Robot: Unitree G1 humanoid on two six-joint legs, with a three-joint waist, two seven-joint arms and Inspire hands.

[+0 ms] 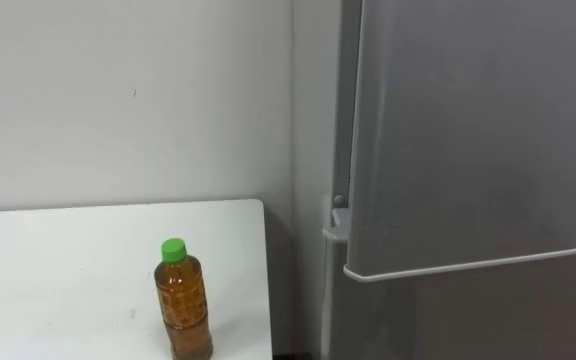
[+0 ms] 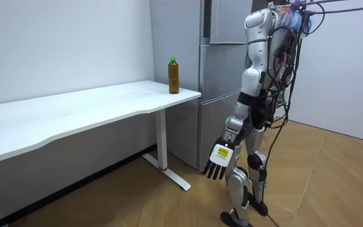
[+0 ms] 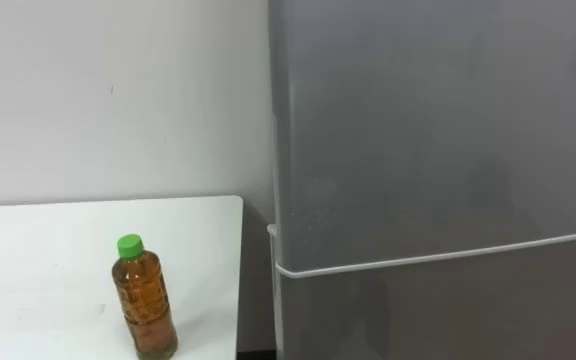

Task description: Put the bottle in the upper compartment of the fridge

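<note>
Bottle [image 1: 183,300] on white table [image 1: 58,270] (fridge [image 1: 468,150] beside).

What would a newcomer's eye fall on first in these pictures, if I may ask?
The clear plastic bottle of amber liquid with a green cap stands upright near the corner of the white table. Beside it rises the tall grey fridge, doors shut, with the robot standing before it, left hand hanging open.
</note>
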